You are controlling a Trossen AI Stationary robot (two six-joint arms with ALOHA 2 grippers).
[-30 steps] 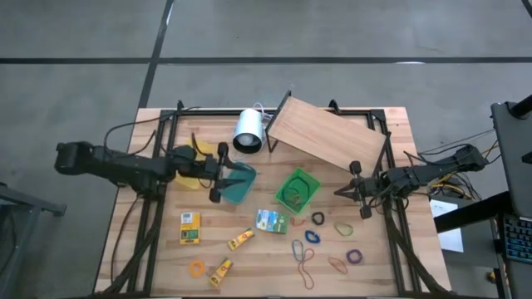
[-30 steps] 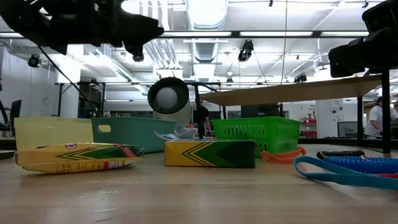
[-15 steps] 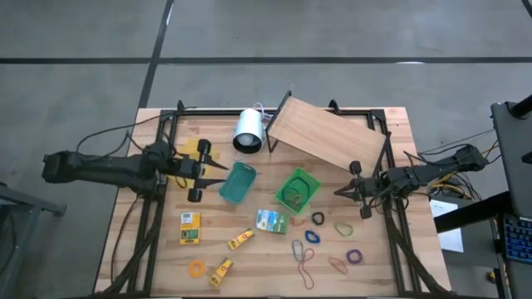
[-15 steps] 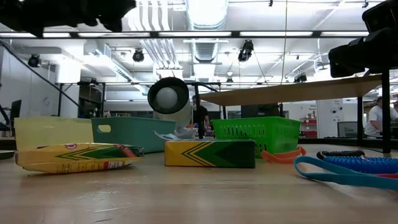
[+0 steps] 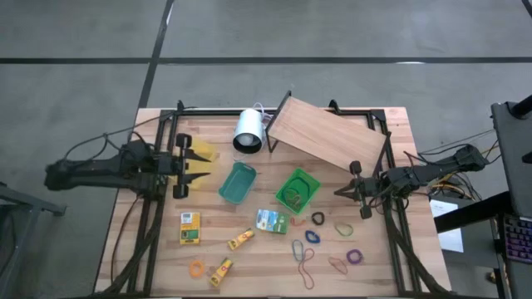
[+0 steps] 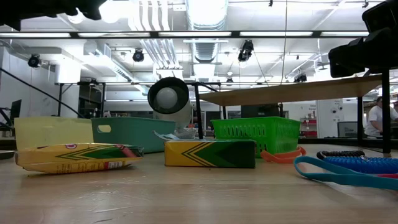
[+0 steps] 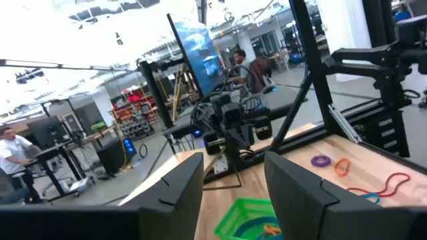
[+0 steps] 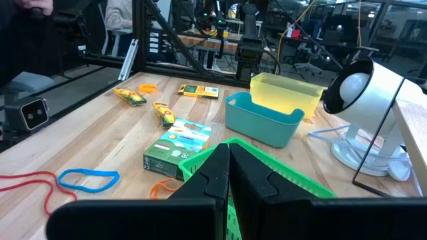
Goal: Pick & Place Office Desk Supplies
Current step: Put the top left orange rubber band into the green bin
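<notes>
**Left gripper hanging open over the yellow bin, supplies lying across the table**

The left gripper [image 5: 179, 166] is hovering at the left side of the table [image 5: 376, 282], over the yellow bin [image 5: 198, 154], with its fingers [image 7: 175, 193] standing apart and nothing between them. The right gripper [image 5: 357, 190] is waiting at the right side, just beside the slanted wooden board [image 5: 328, 133], its fingers [image 8: 248, 175] pressing together on nothing.

A teal bin [image 5: 236, 183] is sitting just beside the yellow one, and a green basket [image 5: 297, 190] is lying between it and the right gripper, with something small inside that is too blurred to name. A white cylinder [image 5: 248, 130] is resting at the far edge.

The office desk supplies are lying loose on the near half. A small yellow box [image 5: 190, 227] is sitting at the left, two yellow tubes [image 5: 241, 239] are lying further in, and an orange loop [image 5: 196, 267] is resting close to the near edge. A green-and-white packet [image 5: 271, 221] is lying just in front of the green basket. To its right, rubber bands are spreading out: a blue loop [image 5: 298, 248], a red loop [image 5: 306, 271], a purple loop [image 5: 355, 256] and a dark loop [image 5: 317, 218]
</notes>
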